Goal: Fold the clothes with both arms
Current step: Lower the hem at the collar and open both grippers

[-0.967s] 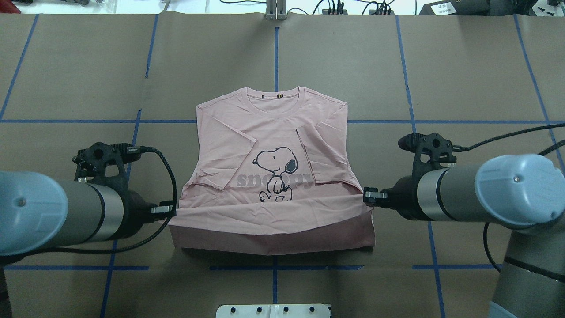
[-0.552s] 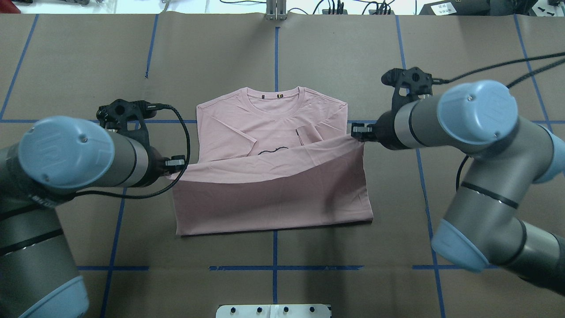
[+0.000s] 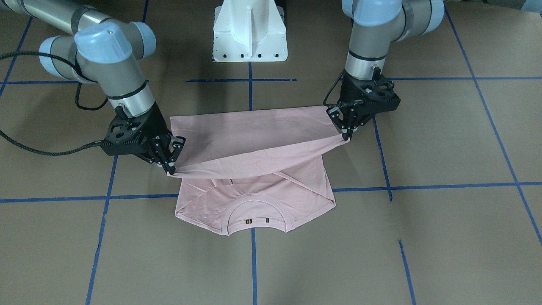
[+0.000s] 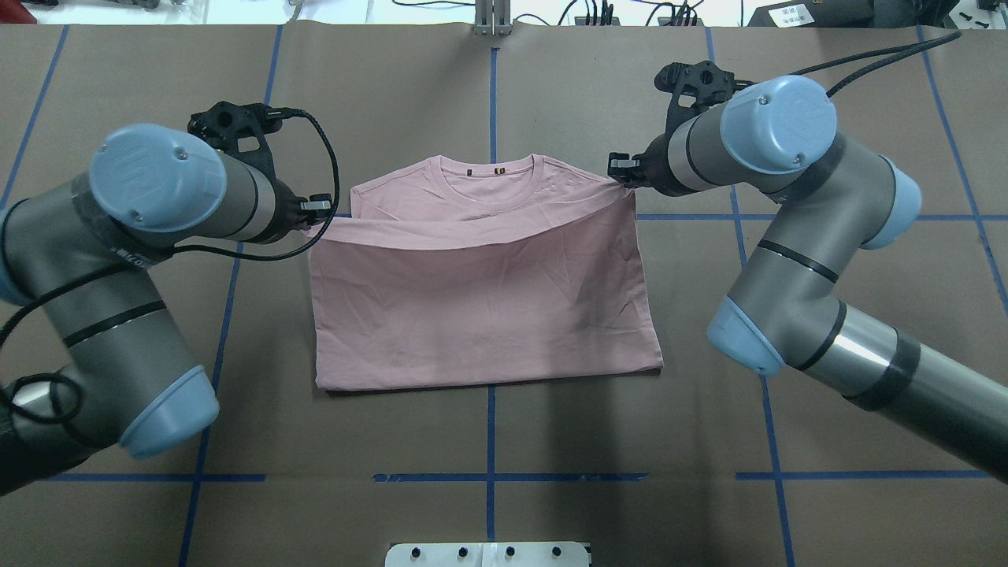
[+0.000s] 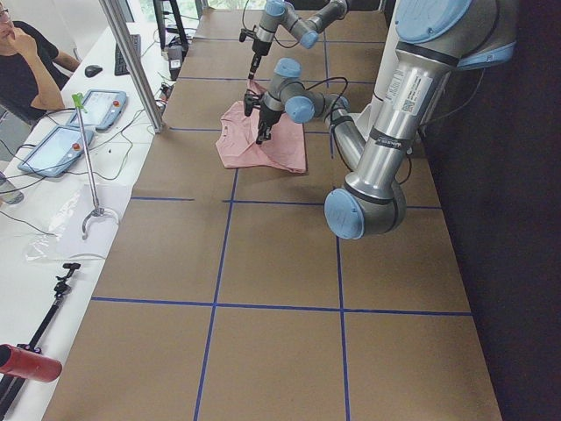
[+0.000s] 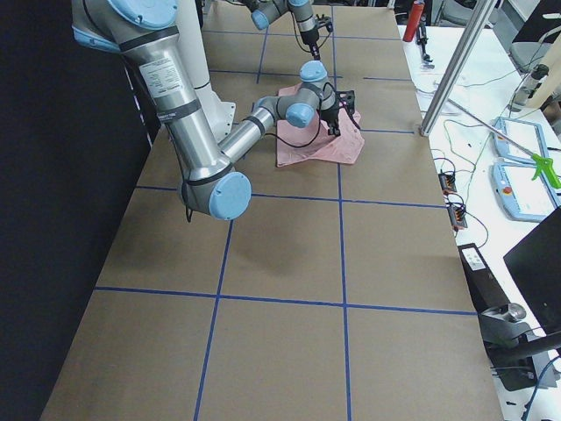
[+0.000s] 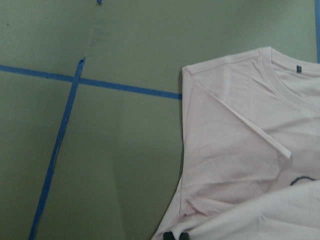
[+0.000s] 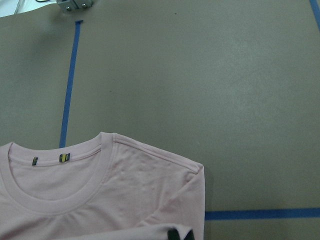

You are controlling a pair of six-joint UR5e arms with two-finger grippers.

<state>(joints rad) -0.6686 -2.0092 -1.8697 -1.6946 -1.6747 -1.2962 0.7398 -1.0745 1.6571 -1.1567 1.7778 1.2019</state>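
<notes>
The pale pink T-shirt point(image 4: 480, 291) lies on the brown table, and its lower half is doubled over the chest, so the print is mostly hidden. The ribbed collar point(image 4: 492, 175) still shows at the far edge. My left gripper point(image 4: 319, 206) is shut on the left corner of the hem, held just above the left shoulder. My right gripper point(image 4: 620, 168) is shut on the right hem corner, by the right shoulder. In the front-facing view the hem point(image 3: 254, 163) hangs taut between the left gripper point(image 3: 347, 132) and the right gripper point(image 3: 170, 168). Both wrist views show the shirt point(image 7: 240, 150) point(image 8: 125, 195) below.
Blue tape lines point(image 4: 490, 98) grid the brown paper table. The white pedestal base point(image 3: 250, 29) stands at the near edge. A metal post point(image 4: 492, 17) rises at the far edge. A side bench with tablets point(image 5: 61, 140) and a seated person point(image 5: 26, 61) is beyond it.
Both grippers carried the hem away from the robot toward the collar. The folded layer now covers most of the print and part of the sleeves; the fold line has settled nearer the middle of the table.
</notes>
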